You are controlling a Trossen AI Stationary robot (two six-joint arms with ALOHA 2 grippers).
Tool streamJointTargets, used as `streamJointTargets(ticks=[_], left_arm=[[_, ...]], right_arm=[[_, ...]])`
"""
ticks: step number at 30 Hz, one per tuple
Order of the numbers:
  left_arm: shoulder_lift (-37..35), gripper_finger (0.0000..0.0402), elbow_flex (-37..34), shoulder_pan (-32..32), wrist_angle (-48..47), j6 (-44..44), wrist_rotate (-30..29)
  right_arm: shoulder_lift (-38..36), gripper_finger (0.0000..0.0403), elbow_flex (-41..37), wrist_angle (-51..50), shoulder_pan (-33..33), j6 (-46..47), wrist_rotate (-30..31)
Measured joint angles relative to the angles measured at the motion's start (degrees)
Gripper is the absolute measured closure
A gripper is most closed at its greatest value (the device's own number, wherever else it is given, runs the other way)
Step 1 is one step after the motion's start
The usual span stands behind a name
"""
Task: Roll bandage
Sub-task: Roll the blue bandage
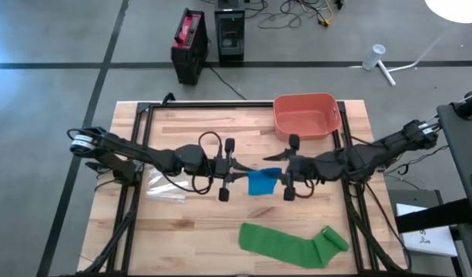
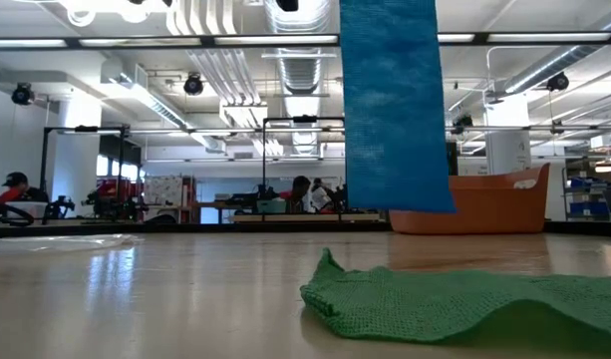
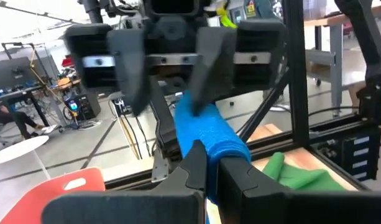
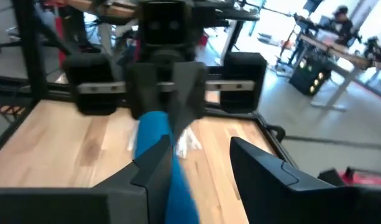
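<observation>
Left gripper point(image 1: 236, 177) jaws clenched on blue bandage point(image 1: 261, 183); right gripper point(image 1: 281, 179) jaws parted; bandage top cut off in low view.

No text, label, brand, number or sign can be read in any view — not on the table, the arms or the gear in the room behind.
</observation>
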Motion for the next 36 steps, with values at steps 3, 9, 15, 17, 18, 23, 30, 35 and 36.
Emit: streamJointTargets(ticks=[3, 9, 15, 17, 18, 23, 30, 35, 36], left_arm=[[0.2, 0.04, 0.0, -0.4, 0.1, 1.1, 1.3], [0.2, 0.04, 0.0, -0.7, -0.5, 3.3, 0.2], [0.0, 0.04, 0.0, -0.8, -2.5, 5.6, -4.0], [0.0, 0.04, 0.0, -0.9, -2.3, 6.5, -4.0], [0.0, 0.04, 0.0, -1.0, -2.0, 6.5, -4.0], [-0.8, 0.04, 0.2, -1.2, -2.6, 0.1, -1.4], [-5.1, 0.04, 0.3, -1.0, -3.0, -12.8, -2.0], [-6.5, 0.04, 0.2, -1.0, -2.1, -15.4, -2.1], [-6.7, 0.04, 0.2, -1.0, -2.1, -15.7, -2.1]], right_arm=[[-0.3, 0.0254, 0.4, -0.8, -0.9, 1.6, 1.3], [-2.5, 0.0266, 3.4, -6.5, -0.2, 2.9, 3.1], [-4.2, 0.0278, 4.8, -11.4, 2.5, 3.6, -10.9], [-4.1, 0.0285, 4.8, -14.4, 3.0, 4.9, -13.4], [-4.1, 0.0289, 4.7, -16.4, 3.1, 5.7, -13.0], [-4.5, 0.031, 4.7, -21.8, 4.3, 5.3, -9.7], [-7.1, 0.0321, 4.4, -22.9, 8.8, 2.5, -1.3], [-6.1, 0.0294, 0.2, -13.5, 9.6, 8.5, 1.3], [-5.5, 0.0286, -0.9, -10.2, 9.6, 8.9, 1.3]])
